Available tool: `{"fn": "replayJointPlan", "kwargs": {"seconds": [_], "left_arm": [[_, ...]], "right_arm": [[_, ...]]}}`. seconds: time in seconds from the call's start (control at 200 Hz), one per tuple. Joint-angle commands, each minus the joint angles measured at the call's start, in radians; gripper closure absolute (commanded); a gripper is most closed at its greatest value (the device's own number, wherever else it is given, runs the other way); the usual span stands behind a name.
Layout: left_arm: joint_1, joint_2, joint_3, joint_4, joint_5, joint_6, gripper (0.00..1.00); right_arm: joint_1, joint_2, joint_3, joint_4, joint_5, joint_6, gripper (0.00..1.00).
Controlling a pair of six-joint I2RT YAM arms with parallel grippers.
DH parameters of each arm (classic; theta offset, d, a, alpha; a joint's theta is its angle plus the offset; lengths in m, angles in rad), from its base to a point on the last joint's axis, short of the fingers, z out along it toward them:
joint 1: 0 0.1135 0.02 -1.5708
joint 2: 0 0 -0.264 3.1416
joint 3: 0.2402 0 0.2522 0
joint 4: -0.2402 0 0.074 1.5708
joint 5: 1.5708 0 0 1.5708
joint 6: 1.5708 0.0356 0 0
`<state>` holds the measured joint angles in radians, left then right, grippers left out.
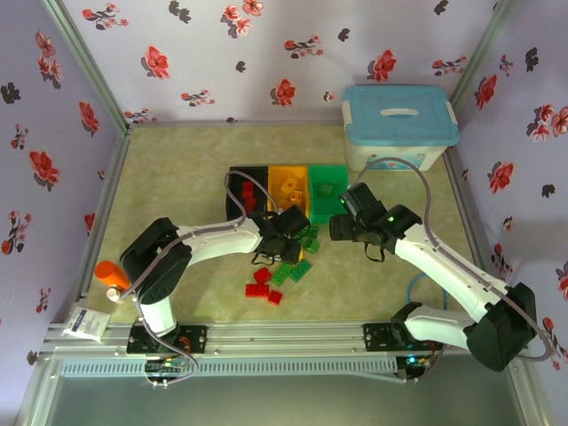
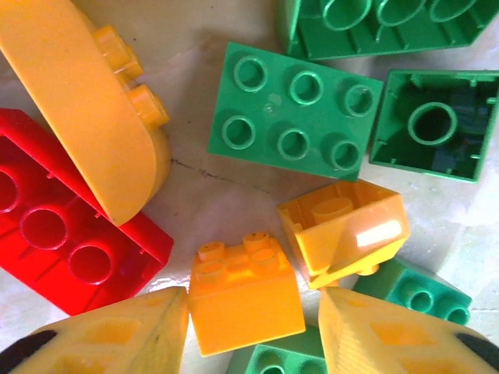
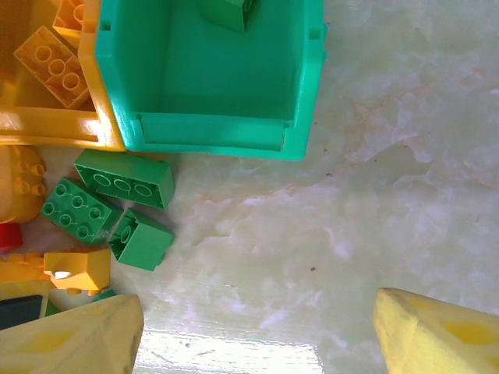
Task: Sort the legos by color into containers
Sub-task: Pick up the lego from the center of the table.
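Three bins stand in a row: black (image 1: 248,182), yellow-orange (image 1: 286,185) and green (image 1: 328,191). Loose legos lie in front of them, red ones (image 1: 262,282) and green ones (image 1: 297,266) among them. My left gripper (image 2: 251,305) is open low over the pile, and an orange four-stud brick (image 2: 243,300) sits between its fingers. The left finger (image 2: 148,331) touches the brick; the right one stands slightly off it. Red (image 2: 62,241), green (image 2: 292,117) and orange (image 2: 347,230) bricks surround it. My right gripper (image 3: 257,312) is wide open over bare table, in front of the green bin (image 3: 210,132), which holds a green brick (image 3: 226,12).
A large white box with a light-blue lid (image 1: 399,124) stands at the back right. An orange cylinder (image 1: 111,275) and a white packet (image 1: 87,321) lie at the front left. Green bricks (image 3: 125,178) lie just left of the right gripper. Floral walls enclose the table.
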<state>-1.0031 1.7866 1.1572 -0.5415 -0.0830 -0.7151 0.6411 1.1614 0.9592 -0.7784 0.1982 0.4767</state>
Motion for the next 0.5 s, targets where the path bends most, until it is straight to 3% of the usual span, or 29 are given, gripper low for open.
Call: {"fn": "replayJointPlan", "kwargs": {"seconds": [0.0,0.22,0.37,0.495], "left_arm": [[0.024,0.023,-0.024,0.011,0.009,-0.017,0.56],[0.032,0.021,-0.005,-0.025,0.007,-0.003,0.65],[0.032,-0.070,0.039,-0.080,-0.046,0.012,0.71],[0.087,-0.127,0.106,-0.092,-0.066,0.058,0.72]], "right_arm": [[-0.005,-0.009,0.017,0.005,0.000,0.020,0.22],[-0.004,-0.018,0.003,0.012,-0.001,0.031,0.23],[-0.004,-0.020,0.001,0.015,0.007,0.030,0.23],[-0.004,-0.008,-0.007,0.024,0.010,0.037,0.23]]}}
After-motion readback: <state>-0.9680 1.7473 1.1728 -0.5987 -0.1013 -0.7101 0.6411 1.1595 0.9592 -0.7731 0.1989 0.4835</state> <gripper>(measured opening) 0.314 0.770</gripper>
